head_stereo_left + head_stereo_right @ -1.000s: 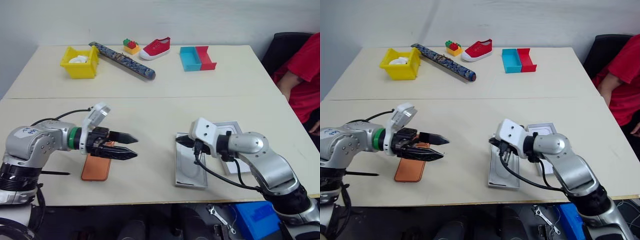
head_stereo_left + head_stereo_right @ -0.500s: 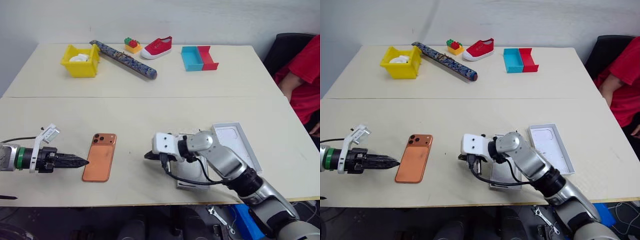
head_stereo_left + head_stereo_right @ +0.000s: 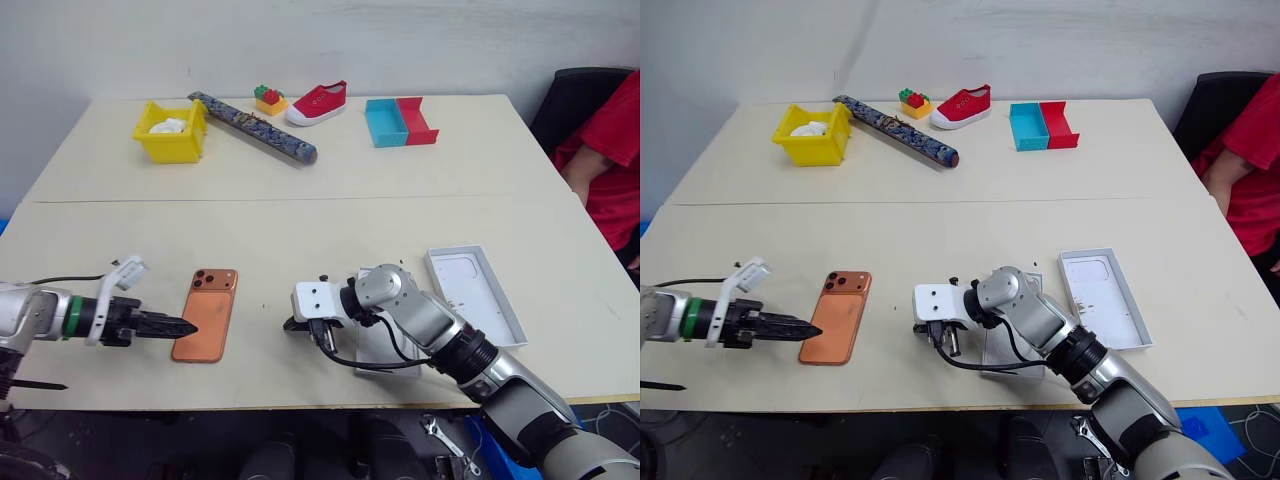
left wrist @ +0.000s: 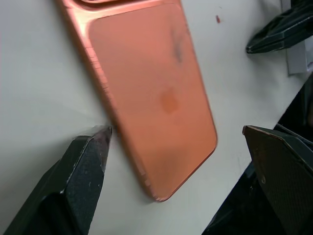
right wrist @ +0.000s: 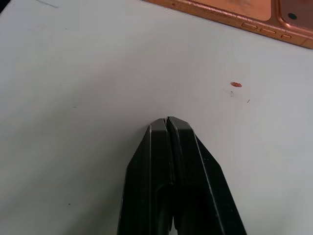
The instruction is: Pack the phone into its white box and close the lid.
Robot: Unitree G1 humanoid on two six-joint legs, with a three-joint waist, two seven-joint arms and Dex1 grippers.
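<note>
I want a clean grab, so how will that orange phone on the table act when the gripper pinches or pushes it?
The phone looks like a stiff slab, so it likely won't bend. Lying flat on the table with thin rounded edges, it would probably slide rather than tip. Its smooth, glossy back may slip between the left gripper fingers.

Bare tabletop [image 3: 265, 320] between phone [image 3: 205, 314] and right fingers [image 3: 296, 322].

phone [image 3: 205, 313] flat, left gripper [image 3: 182, 326] beside
</note>
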